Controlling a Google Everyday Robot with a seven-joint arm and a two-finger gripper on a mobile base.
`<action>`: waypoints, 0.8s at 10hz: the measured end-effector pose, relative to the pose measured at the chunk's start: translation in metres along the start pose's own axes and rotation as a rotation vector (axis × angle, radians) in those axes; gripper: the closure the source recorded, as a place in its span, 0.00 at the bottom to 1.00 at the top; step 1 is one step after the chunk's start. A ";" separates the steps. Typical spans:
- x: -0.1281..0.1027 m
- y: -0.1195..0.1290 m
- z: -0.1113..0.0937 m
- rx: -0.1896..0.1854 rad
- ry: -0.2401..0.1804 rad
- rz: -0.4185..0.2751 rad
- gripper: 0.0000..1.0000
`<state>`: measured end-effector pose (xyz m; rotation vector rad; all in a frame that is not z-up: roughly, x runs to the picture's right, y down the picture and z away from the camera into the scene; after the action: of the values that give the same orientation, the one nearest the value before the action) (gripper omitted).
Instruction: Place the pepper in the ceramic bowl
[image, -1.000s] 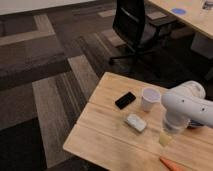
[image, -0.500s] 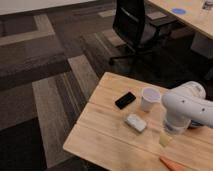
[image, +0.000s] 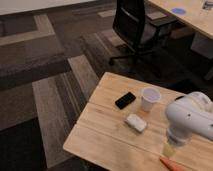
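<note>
One pepper (image: 171, 164) lies cut off at the bottom edge; the gripper (image: 170, 149), jaws spread, hangs well above it, partly hidden by the arm (image: 192, 117).

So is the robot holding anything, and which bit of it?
Nothing that I can see. The gripper hangs well above the table, and the pepper lies on it below the gripper, not gripped.

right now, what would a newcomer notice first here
The bulky white robot arm fills the wooden table's right end, its gripper well above the orange pepper at the picture's bottom edge. Mid-table sit a white paper cup, a flat black device and a small white object; a black office chair stands behind.
</note>
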<state>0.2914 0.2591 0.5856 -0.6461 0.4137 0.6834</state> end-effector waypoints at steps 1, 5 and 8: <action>0.012 0.007 0.007 -0.023 -0.001 -0.054 0.35; 0.032 0.004 0.053 -0.009 -0.035 -0.220 0.35; 0.044 0.006 0.079 -0.020 -0.033 -0.251 0.35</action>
<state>0.3302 0.3350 0.6169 -0.6915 0.2895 0.4595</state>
